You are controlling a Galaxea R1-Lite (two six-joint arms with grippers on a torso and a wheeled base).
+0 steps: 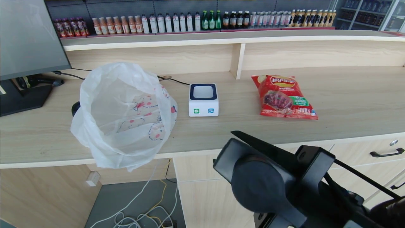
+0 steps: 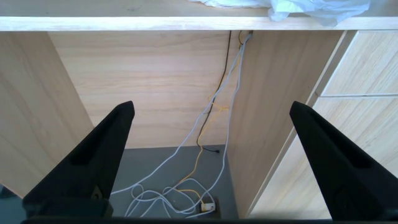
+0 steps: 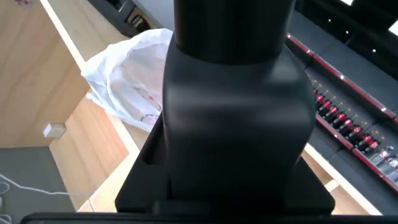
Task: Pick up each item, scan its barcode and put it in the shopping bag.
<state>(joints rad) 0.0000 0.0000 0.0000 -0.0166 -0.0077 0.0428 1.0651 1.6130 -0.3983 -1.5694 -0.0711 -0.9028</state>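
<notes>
Chips bag (image 1: 284,96) flat on counter (image 1: 348,95), scanner (image 1: 203,99) between it and shopping bag (image 1: 123,114); left hand (image 2: 211,106) wide.

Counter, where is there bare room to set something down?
The widest bare counter lies right of the chip bag. A narrower gap sits between scanner and chip bag. The left end is crowded by the shopping bag and monitor base.

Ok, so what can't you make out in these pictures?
Chips bag barcode: head view, it lies face up, underside hidden.
Shopping bag contents: head view, cloudy plastic blurs them.
Right tool open or shut: head and right wrist views, the arm's own housing blocks it.
</notes>
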